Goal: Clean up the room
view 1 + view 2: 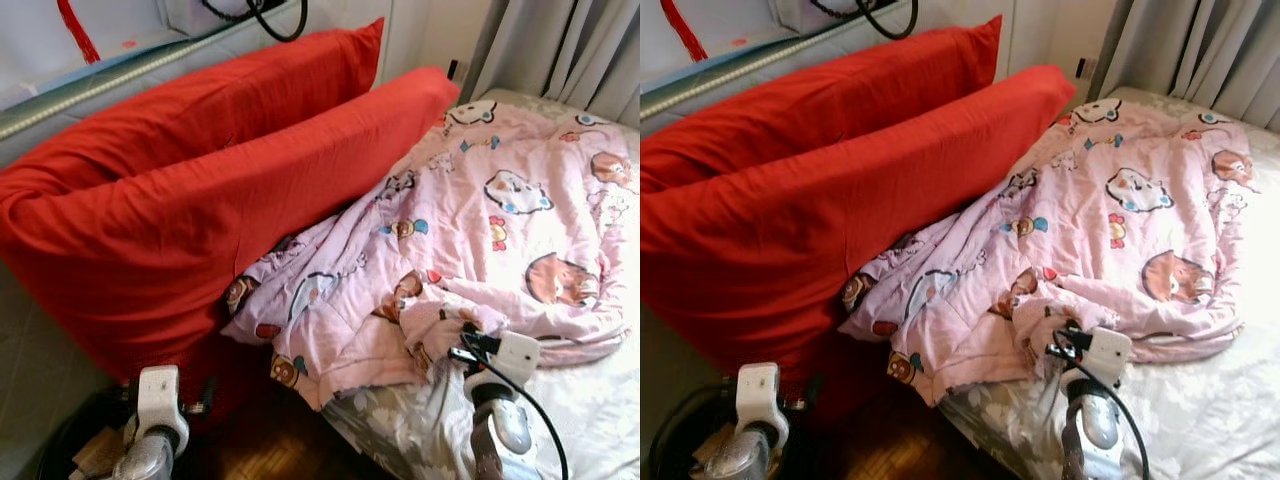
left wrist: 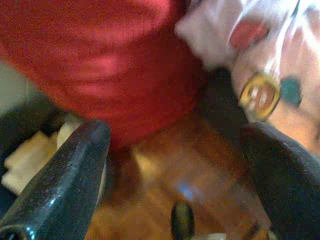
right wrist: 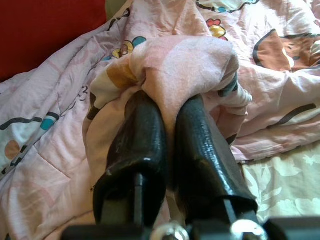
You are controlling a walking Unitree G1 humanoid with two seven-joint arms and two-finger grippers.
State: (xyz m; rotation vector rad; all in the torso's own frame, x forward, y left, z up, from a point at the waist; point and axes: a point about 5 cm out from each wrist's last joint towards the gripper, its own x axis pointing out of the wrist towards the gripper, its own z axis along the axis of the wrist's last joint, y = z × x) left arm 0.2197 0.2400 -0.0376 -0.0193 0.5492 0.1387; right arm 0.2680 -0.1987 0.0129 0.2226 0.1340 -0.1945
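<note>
Fabric is already in the grip: the right claw [image 3: 167, 112] has its two black fingers [image 3: 142, 135] pressed together on a bunched fold of the pink cartoon quilt [image 1: 500, 215], with the cloth mushrooming over the tips. In the head views that claw sits at about five o'clock, at the quilt's near edge, where the rumpled corner lies on the grey floral bed sheet [image 1: 590, 400].

From there the quilt spreads away toward one o'clock across the bed, and its left side rides up against the two big red pillows [image 1: 200, 190] leaning at ten o'clock. One loose corner droops off the bed edge at about six o'clock, over the dark wooden floor [image 1: 270, 450].

The step in hand looks like straightening the quilt. To do it well, I judge the pinch should stay firm on several layers so the fold does not slip out, and the pull should run smoothly along the bed, low and steady, not upward, which would only lift a peak. Dragging toward the open side at three o'clock would draw the cloth off the pillows; watch that the hanging corner comes along.

The left claw [image 2: 175, 165] hangs low at seven o'clock, fingers apart and holding nothing, above the floor beside a dark bin [image 1: 75, 440] with pale scraps in it.
</note>
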